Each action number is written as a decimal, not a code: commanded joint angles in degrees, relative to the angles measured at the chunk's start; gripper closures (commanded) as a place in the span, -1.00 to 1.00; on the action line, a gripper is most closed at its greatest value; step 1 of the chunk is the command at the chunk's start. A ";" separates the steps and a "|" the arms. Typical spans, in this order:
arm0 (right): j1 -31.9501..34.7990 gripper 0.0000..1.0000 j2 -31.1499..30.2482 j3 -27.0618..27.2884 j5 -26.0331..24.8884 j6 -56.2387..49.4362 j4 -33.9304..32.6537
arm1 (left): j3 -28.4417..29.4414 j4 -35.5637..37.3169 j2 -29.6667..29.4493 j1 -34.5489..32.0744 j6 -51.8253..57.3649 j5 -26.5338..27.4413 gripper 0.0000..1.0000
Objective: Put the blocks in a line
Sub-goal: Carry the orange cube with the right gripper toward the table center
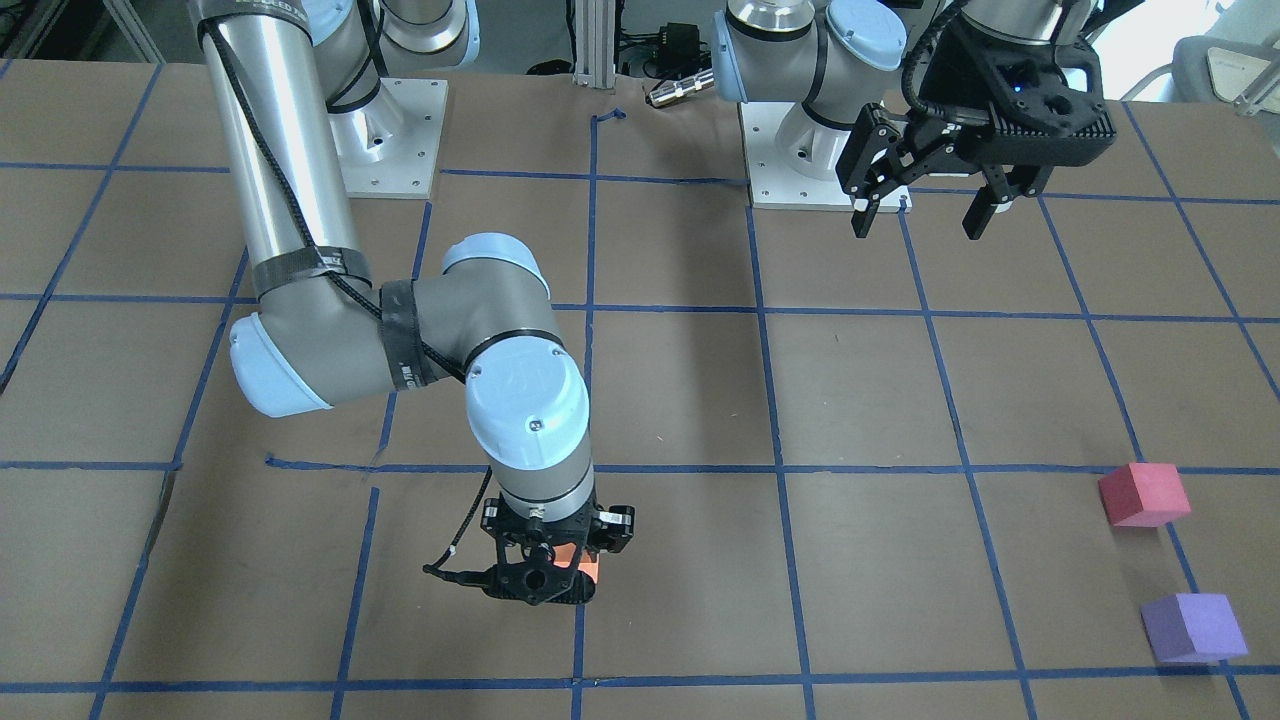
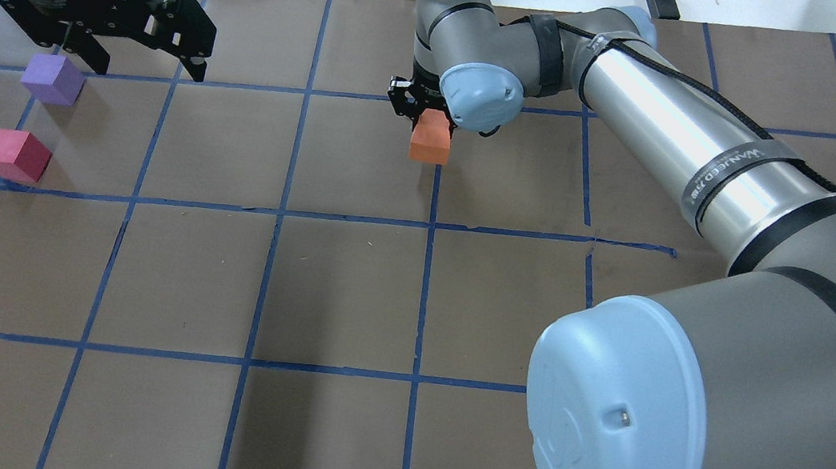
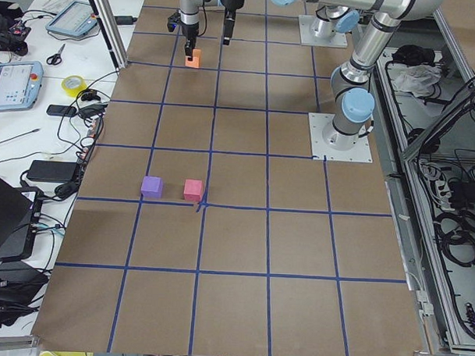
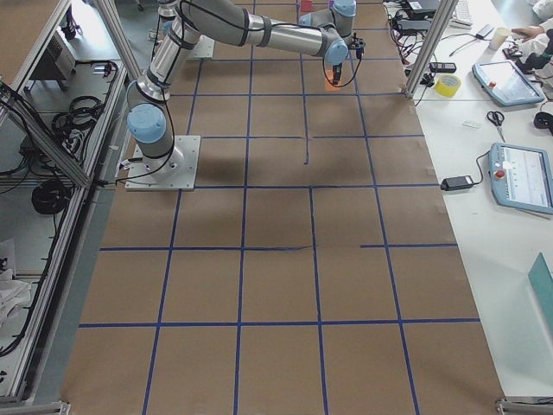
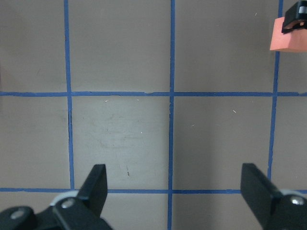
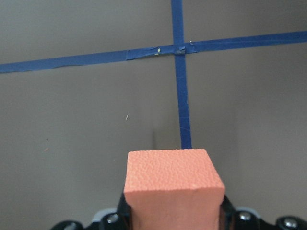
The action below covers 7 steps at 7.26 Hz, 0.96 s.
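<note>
The orange block [image 2: 431, 142] was pinched in the right end effector [image 1: 550, 570] over the middle of the surface [image 1: 680, 400], well apart from the pink block [image 1: 1143, 494] and purple block [image 1: 1193, 627] lying near each other, presumably for transfer into line with them, while the left end effector [image 1: 918, 225] was held spread and empty.

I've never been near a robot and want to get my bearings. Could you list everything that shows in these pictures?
orange block: one, orange, gripped by the right end effector
crimson-pink block: one, on the table, robot's left side
purple block: one, beside the crimson-pink one, not touching
table: one, brown top
tape grid: blue, across the table
tape roll: one, yellow, side bench
scissors: one pair, side bench
left end effector: one, black, open, empty, high above the table
right end effector: one, black, shut on the orange block
</note>
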 commanded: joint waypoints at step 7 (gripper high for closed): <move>0.57 0.46 2.59 0.05 -0.04 -3.07 -0.36 | 0.00 0.03 0.09 -0.03 0.00 -0.17 -1.00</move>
